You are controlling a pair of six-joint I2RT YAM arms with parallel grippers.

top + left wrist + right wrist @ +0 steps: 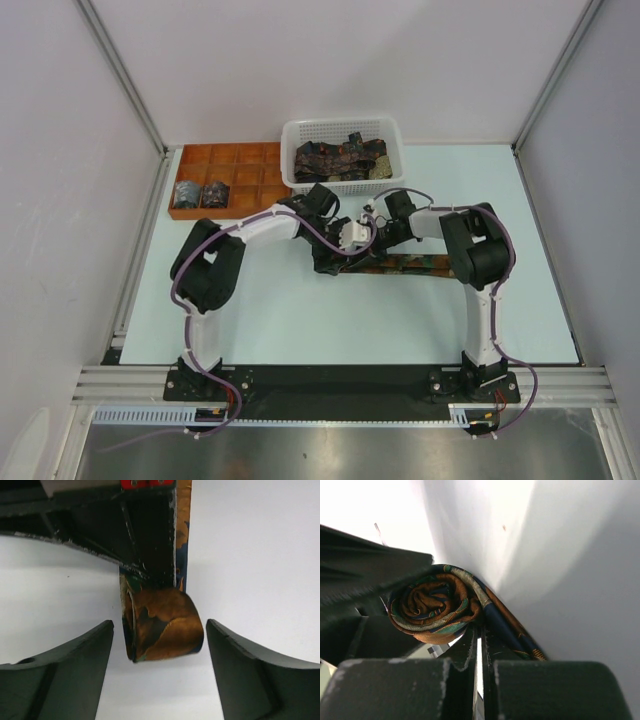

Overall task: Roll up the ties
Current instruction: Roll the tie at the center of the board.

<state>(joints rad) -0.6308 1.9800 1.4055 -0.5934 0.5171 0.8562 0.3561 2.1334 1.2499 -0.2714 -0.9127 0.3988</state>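
Lying on the pale table (300,310) in the middle, between the two arms, is one dark tie (415,264) with orange and gold marks. One end of it is wound up into a small roll (165,630). The rest is a flat strip that runs away from the roll toward the right side of the table.

The left gripper (159,625) has its two fingers (65,670) wide apart. The roll sits in the space between them, and neither finger touches it.

The right gripper (479,635) has its fingers pressed together, with only a thin slit between them. Its tips are right up against the roll (435,605), on the side where the flat strip comes out. It may be pinching a bit of cloth, but the wrist view is too dark and close to be sure.

At the back of the table stands a white mesh basket (340,125) with a heap of loose ties (340,157) inside. Just to its left is an orange tray (225,155) with many little boxes. Two rolled ties (200,192) sit side by side in its front left boxes.
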